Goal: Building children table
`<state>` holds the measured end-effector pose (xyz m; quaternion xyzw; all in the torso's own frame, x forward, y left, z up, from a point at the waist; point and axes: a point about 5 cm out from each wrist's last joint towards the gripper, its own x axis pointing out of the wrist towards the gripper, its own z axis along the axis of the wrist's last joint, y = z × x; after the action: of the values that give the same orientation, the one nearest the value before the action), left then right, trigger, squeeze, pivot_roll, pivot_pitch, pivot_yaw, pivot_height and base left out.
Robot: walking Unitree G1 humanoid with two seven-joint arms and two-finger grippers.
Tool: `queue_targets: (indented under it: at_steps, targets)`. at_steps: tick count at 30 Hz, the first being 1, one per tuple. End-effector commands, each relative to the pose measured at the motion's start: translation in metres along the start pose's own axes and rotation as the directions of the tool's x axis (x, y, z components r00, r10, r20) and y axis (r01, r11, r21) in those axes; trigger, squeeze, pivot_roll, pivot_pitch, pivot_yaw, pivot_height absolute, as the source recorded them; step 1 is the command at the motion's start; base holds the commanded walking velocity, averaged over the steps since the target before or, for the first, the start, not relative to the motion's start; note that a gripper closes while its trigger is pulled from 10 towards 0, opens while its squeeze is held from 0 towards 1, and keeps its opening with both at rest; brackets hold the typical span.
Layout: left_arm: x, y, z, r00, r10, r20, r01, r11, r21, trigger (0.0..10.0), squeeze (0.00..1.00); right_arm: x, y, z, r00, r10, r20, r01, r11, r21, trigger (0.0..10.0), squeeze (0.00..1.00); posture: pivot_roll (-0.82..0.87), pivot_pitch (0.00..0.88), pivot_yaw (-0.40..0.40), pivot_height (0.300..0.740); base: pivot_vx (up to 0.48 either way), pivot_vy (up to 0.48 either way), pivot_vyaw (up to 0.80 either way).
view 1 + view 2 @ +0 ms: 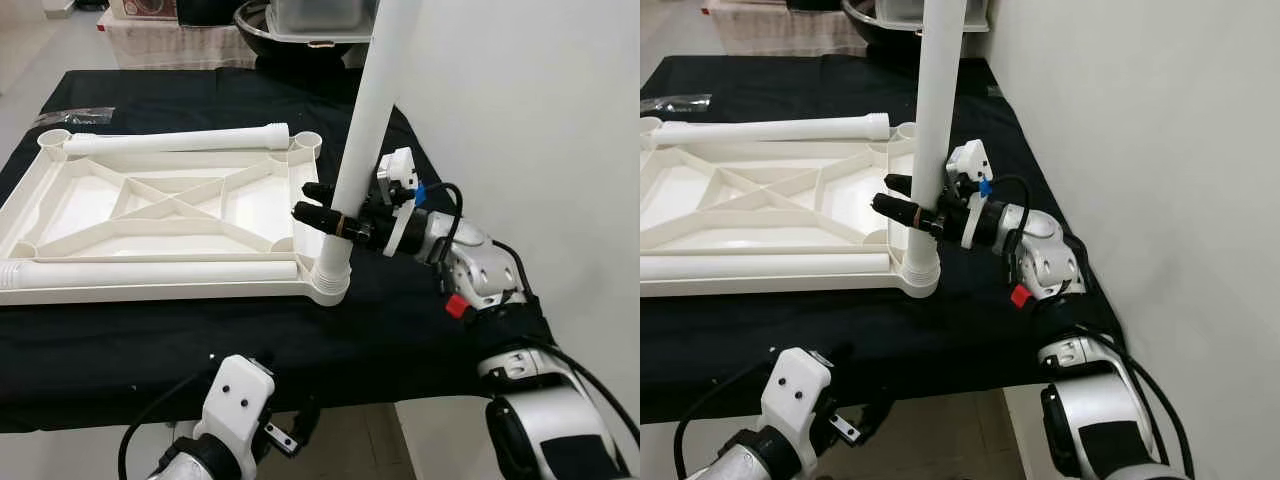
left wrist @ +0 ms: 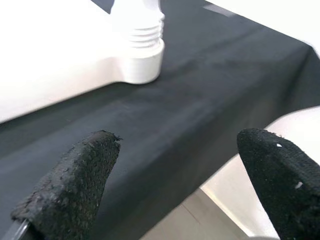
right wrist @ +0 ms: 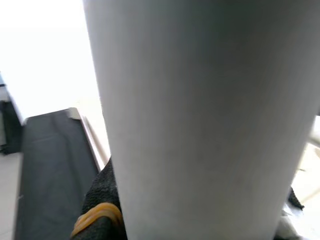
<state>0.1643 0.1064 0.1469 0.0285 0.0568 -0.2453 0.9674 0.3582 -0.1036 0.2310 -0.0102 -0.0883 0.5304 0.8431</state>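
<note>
- Left hand (image 2: 170, 180): nearest of all, low at the near edge of the tabletop, short of the frame. Its two black fingers (image 2: 75, 185) stand well apart with nothing between them; the wrist view looks past them over the black cloth to the frame's near right corner.
- Tabletop (image 1: 200, 340): covered in black cloth, with a white wall just beside its right edge.
- Frame (image 1: 150, 215): the white plastic underside of the children's table, lying flat on the cloth with its cross ribs facing up and a round socket at each corner.
- Standing leg (image 1: 365, 130): a white tube, upright with a slight lean, its ribbed lower end seated in the frame's near right socket (image 1: 330, 282).
- Right hand (image 1: 322, 215): reaches in from the right of the frame and is clamped on the standing leg just above the socket, one black finger on each side of the tube. A yellow band shows on one finger (image 3: 97, 212) in the wrist view, pressed against the leg.
- Near loose leg (image 1: 150, 272): lies on its side along the frame's near edge, its end just beside the standing leg's socket.
- Far loose leg (image 1: 175, 141): lies on its side along the frame's far edge.
- Beyond the frame, past the tabletop's far end: a dark bowl (image 1: 262, 42), partly cut off.
</note>
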Motion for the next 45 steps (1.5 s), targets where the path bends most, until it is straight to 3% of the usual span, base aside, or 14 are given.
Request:
queue_targets:
  at_steps: [1, 9, 18, 22, 26, 28, 29, 31, 32, 35, 36, 38, 39, 45]
  targets:
    - [0.000, 0.002, 0.000, 1.000, 0.015, -0.001, -0.015, 1.000, -0.016, 10.0, 0.00, -0.003, 0.000, -0.016, 0.993, -0.107, -0.041, 0.108, 0.994, 0.025, 0.0, 0.00, 0.14, 0.153, -0.104, 0.740, 0.000, 0.000, 0.00]
    - [0.004, 0.009, 0.003, 0.999, 0.046, 0.019, -0.046, 0.999, 0.010, 10.0, 0.00, -0.016, -0.016, -0.038, 0.833, -0.539, -0.123, 0.545, 0.838, 0.021, 0.0, 0.00, 0.14, 0.149, -0.100, 0.740, 0.000, 0.000, 0.00]
    - [0.009, 0.005, 0.003, 0.999, 0.025, 0.027, -0.025, 1.000, 0.015, 10.0, 0.00, -0.019, -0.010, -0.047, 0.195, -0.962, -0.193, 0.981, 0.194, 0.024, 0.0, 0.00, 0.13, 0.131, -0.103, 0.740, 0.000, 0.000, 0.00]
    - [0.010, 0.004, 0.003, 0.999, 0.022, 0.030, -0.023, 0.999, 0.025, 10.0, 0.00, -0.003, -0.005, -0.041, 0.087, -0.982, -0.170, 0.996, 0.082, 0.038, 0.0, 0.00, 0.14, 0.129, -0.109, 0.740, 0.000, 0.000, 0.00]
    - [0.010, 0.002, 0.003, 0.999, 0.021, 0.030, -0.021, 0.999, 0.025, 10.0, 0.00, 0.018, 0.004, -0.038, 0.048, -0.981, -0.189, 0.998, 0.039, 0.050, 0.0, 0.00, 0.15, 0.125, -0.115, 0.740, 0.000, 0.000, 0.00]
    - [0.010, 0.002, 0.002, 0.999, 0.022, 0.028, -0.023, 0.999, 0.026, 10.0, 0.00, 0.030, 0.010, -0.037, 0.056, -0.977, -0.208, 0.997, 0.043, 0.067, 4.3, 0.00, 0.15, 0.128, -0.118, 0.740, 0.000, 0.000, 0.00]
    - [0.009, 0.002, 0.002, 0.999, 0.022, 0.026, -0.023, 0.999, 0.025, 10.0, 0.00, 0.033, 0.011, -0.035, 0.080, -0.977, -0.198, 0.995, 0.067, 0.074, 10.0, 0.00, 0.15, 0.128, -0.118, 0.740, 0.000, 0.000, 0.00]
    - [0.009, 0.001, 0.002, 0.999, 0.022, 0.025, -0.023, 0.999, 0.024, 10.0, 0.00, 0.035, 0.012, -0.033, 0.098, -0.977, -0.190, 0.993, 0.084, 0.079, 10.0, 0.00, 0.15, 0.128, -0.118, 0.740, 0.000, 0.000, 0.00]
    - [0.008, 0.002, 0.001, 0.999, 0.022, 0.023, -0.022, 1.000, 0.022, 10.0, 0.00, 0.036, 0.012, -0.031, 0.127, -0.976, -0.176, 0.990, 0.113, 0.087, 10.0, 1.00, 0.14, 0.132, -0.115, 0.740, 0.000, 0.000, 0.00]
    - [0.008, 0.001, 0.000, 1.000, 0.019, 0.021, -0.020, 1.000, 0.018, 10.0, 0.00, 0.031, 0.008, -0.023, 0.169, -0.980, -0.104, 0.984, 0.162, 0.073, 10.0, 1.00, 0.13, 0.133, -0.116, 0.740, 0.000, 0.000, 0.00]
    - [0.009, 0.001, 0.000, 1.000, 0.016, 0.020, -0.016, 1.000, 0.016, 10.0, 0.00, 0.028, 0.006, -0.018, 0.205, -0.977, -0.064, 0.977, 0.201, 0.074, 10.0, 0.49, 0.13, 0.134, -0.113, 0.740, 0.000, 0.000, 0.00]
    - [0.009, 0.001, 0.000, 1.000, 0.016, 0.020, -0.016, 1.000, 0.016, 10.0, 0.00, 0.028, 0.006, -0.018, 0.205, -0.977, -0.064, 0.977, 0.201, 0.074, 10.0, 0.49, 0.13, 0.134, -0.113, 0.740, 0.000, 0.000, 0.00]
    - [0.009, 0.000, 0.000, 1.000, 0.014, 0.020, -0.014, 1.000, 0.015, 10.0, 0.00, 0.028, 0.006, -0.016, 0.235, -0.971, -0.046, 0.970, 0.231, 0.082, 10.0, 0.00, 0.13, 0.135, -0.110, 0.740, 0.000, 0.000, 0.00]
    - [0.011, 0.001, -0.001, 1.000, 0.014, 0.021, -0.015, 1.000, 0.018, 10.0, 0.00, 0.007, -0.010, -0.005, 0.455, -0.888, 0.069, 0.878, 0.460, 0.133, 10.0, 0.00, 0.12, 0.133, -0.107, 0.740, 0.000, 0.000, 0.00]
